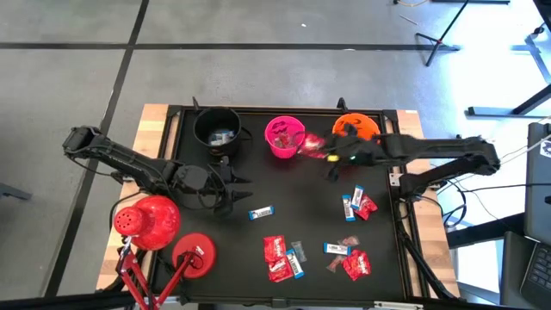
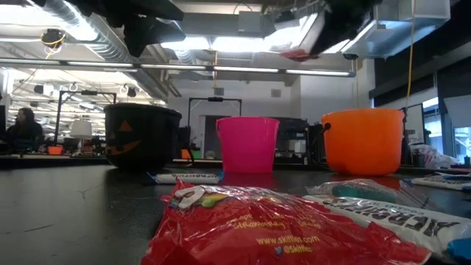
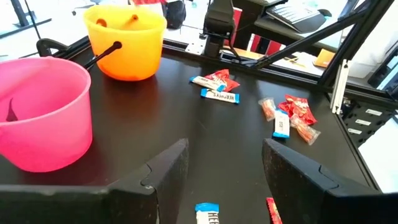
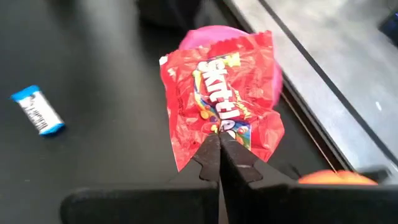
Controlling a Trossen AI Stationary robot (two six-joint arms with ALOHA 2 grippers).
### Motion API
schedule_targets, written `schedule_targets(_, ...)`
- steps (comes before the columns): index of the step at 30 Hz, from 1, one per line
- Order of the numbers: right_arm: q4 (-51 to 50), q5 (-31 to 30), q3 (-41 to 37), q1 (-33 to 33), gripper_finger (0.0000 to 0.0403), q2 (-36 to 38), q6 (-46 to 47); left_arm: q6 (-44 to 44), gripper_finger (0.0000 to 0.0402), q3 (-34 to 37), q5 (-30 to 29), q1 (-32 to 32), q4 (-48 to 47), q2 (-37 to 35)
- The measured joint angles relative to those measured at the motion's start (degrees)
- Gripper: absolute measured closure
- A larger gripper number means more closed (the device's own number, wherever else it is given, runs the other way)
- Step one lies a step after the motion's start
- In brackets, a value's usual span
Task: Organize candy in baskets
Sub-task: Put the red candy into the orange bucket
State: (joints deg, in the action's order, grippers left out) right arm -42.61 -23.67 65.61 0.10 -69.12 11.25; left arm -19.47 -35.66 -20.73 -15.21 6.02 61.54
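My right gripper pinches a red crinkly sweet packet above the pink plastic bucket; my left gripper gapes empty, and many wrapped sweets await sorting

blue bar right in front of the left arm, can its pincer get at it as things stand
Probably yes: the left pincer is open and empty, the blue bar lies alone on bare table just ahead of it, nothing between.

floor grey, dark seams — ceiling ducts | bright striplights

Bright overhead light, blurry foreground.
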Motion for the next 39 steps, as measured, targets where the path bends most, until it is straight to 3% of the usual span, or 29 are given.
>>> schedule_targets(12,-0.97,-0.84,-18.66,-14.20,0.0403,21.68,8.36,-0.06,0.0206,0.00,-2.23,0.00,0.52,0.00)
schedule_targets(23,-0.81,-0.78,-25.94,-24.48,0.0397,27.09,10.55,0.07,0.0206,0.00,-2.78,0.05,0.63,0.00)
schedule_targets(27,-0.33,-0.82,-25.97,-25.33,0.0363,27.12,11.06,0.10,0.0206,0.00,-2.78,0.05,0.63,0.00)
schedule_targets(32,0.26,-0.03,-25.99,-25.29,0.0289,27.08,11.05,0.37,0.0206,0.00,-2.78,0.05,0.63,0.00)
schedule_targets(39,8.48,16.25,-25.98,-22.72,0.0233,26.79,10.50,0.51,0.0206,0.00,-2.78,0.05,0.63,0.00)
